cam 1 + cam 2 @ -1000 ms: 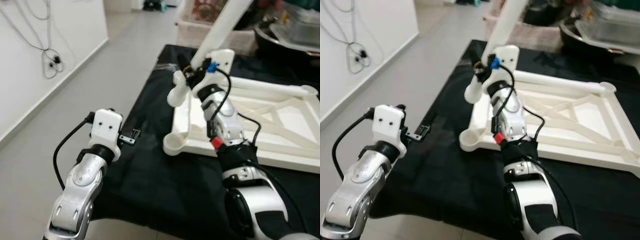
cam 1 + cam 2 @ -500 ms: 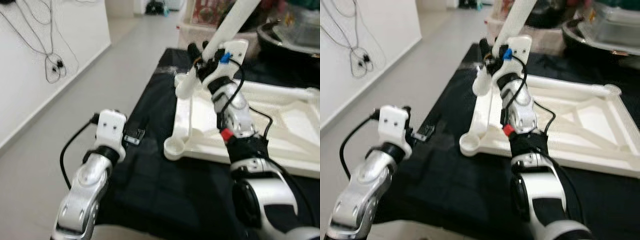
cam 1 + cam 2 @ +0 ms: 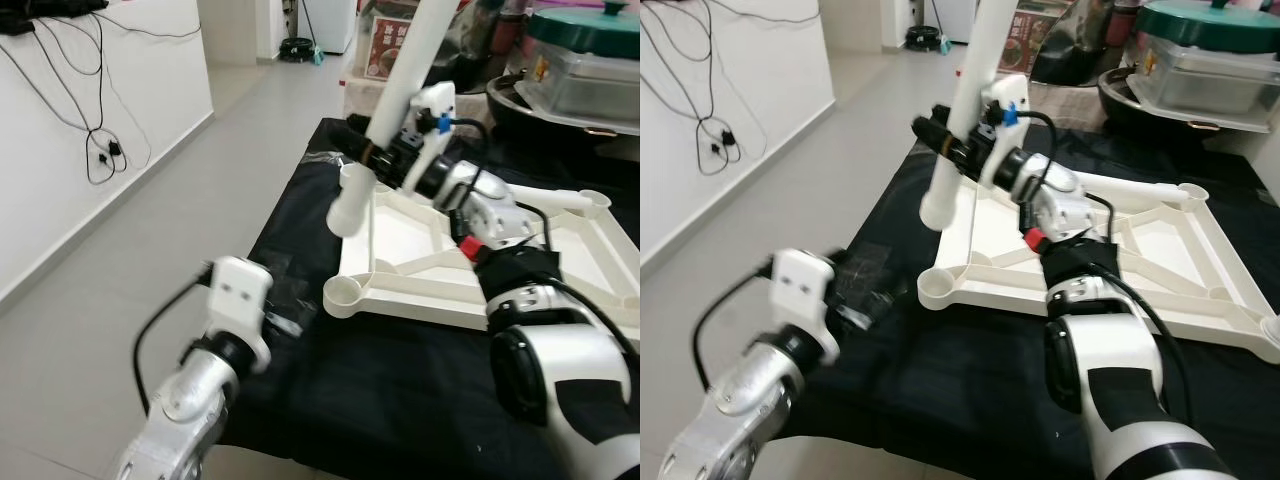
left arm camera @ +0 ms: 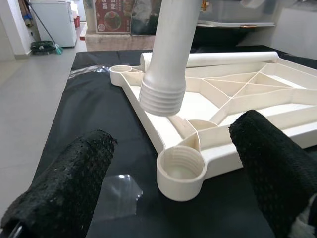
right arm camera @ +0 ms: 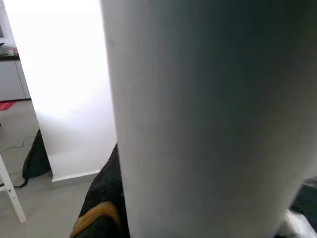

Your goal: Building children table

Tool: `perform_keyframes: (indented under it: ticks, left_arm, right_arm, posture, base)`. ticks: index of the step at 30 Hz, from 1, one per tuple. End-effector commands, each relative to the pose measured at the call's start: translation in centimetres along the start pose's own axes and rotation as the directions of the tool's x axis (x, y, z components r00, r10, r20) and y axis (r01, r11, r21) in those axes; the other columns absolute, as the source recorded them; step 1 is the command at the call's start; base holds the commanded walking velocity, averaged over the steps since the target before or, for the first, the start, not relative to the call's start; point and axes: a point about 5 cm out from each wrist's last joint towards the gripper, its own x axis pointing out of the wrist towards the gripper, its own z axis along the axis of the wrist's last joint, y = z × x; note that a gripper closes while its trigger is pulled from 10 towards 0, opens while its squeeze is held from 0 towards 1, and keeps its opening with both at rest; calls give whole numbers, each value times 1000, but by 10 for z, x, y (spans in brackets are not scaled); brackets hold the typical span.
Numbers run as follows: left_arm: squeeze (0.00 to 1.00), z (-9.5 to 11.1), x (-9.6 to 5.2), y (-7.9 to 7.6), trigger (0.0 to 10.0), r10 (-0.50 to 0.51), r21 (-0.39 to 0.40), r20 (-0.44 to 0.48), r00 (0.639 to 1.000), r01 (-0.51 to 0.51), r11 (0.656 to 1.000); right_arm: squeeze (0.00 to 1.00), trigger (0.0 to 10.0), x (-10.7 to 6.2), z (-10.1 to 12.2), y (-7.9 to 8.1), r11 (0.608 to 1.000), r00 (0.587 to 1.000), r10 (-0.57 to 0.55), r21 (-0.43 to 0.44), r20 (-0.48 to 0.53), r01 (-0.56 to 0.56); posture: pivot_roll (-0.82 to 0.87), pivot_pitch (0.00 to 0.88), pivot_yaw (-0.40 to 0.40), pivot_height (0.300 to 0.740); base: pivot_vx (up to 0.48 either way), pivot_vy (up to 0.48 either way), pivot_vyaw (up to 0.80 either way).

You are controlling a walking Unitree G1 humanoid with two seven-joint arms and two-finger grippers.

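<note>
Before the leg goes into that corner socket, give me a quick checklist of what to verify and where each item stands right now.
1. Grip on the table leg: ok. The right gripper is shut on it.
2. Threaded end intact: ok. The ridges on the leg's lower end show cleanly in the left wrist view.
3. Corner socket free of debris: ok. Its inside looks bare.
4. Leg lined up over the socket: not ok. The threaded end hangs above the table frame, off to one side of the socket.
5. Leg upright: not ok. It is tilted.
6. Left gripper out of the way: ok. It is open, on the black cloth side of the socket, holding nothing.
</note>
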Motion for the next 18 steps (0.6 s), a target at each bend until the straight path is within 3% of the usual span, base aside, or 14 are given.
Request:
perform_keyframes:
  ticks: [1,4,5,6,8,12,15,18]
  left_arm:
    - [0,0,-1,-2,10000,-9,-6,-6,1000,9,1000]
    - [0,-1,-4,-7,10000,-22,-19,-14,1000,22,1000]
    - [0,0,-7,-13,10000,-28,-33,-19,999,27,999]
    - [0,0,-7,-13,10000,-28,-33,-19,999,27,999]
    - [0,1,-11,-18,10000,-32,-48,-24,999,31,998]
    - [0,0,-13,-20,10000,-33,-59,-31,999,32,998]
    - [0,-1,-23,-25,10000,-46,-64,-54,997,43,997]
    - [0,-2,-29,-25,10000,-36,-68,-67,997,32,997]
  right_arm:
    - [0,10000,4,12,0,999,1000,24,-41,19,-24]
    - [0,10000,5,8,3,997,997,70,-44,-19,-71]
    - [0,10000,5,4,8,985,985,165,-40,-49,-167]
    - [0,10000,5,4,8,985,985,165,-40,-49,-167]
    - [0,10000,4,1,14,960,958,275,-28,-80,-278]
    - [0,10000,1,0,16,940,936,341,-2,-83,-342]
    - [0,10000,-9,-6,22,870,861,492,37,-128,-492]
    - [0,10000,-10,-9,27,840,830,541,36,-135,-541]
  posture:
    - [125,147,-60,740]
    - [129,163,-67,740]
    - [136,184,-66,740]
    - [136,184,-66,740]
    - [137,186,-66,740]
    - [139,193,-63,740]
    - [145,205,-58,740]
    - [147,206,-57,740]
  base:
    - [0,0,0]
    - [0,0,0]
    - [0,0,0]
    - [0,0,0]
    - [0,0,0]
    - [0,0,0]
    - [0,0,0]
    - [0,0,0]
